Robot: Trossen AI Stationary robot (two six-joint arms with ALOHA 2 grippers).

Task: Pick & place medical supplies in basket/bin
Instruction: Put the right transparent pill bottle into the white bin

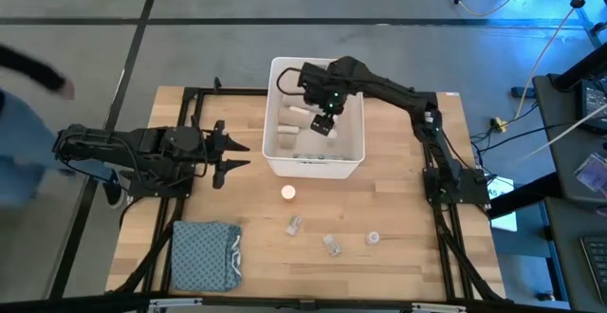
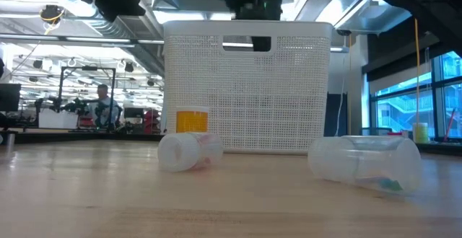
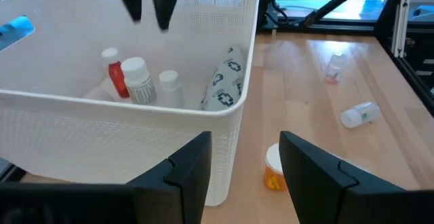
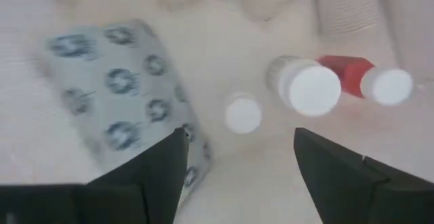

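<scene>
High view: our right hand [image 1: 325, 123] hangs released and empty over the white bin [image 1: 314, 167]. We should lift straight clear before fetching a white-capped clear bottle; our left hand [image 1: 228, 150] waits, half-open.

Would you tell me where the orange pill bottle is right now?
In the high view the orange pill bottle stands on the table just in front of the white bin, outside it.

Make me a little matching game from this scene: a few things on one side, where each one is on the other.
Things:
1. grey dotted packet
2. orange pill bottle
3. folded blue-grey cloth
4. right gripper

Places:
A. near table corner, left arm's side
B. above the white bin, fingers apart, empty
C. on the table just outside the bin
D. leaning against the bin's inner wall

Pairs: 1-D, 2-C, 3-A, 4-B
</scene>
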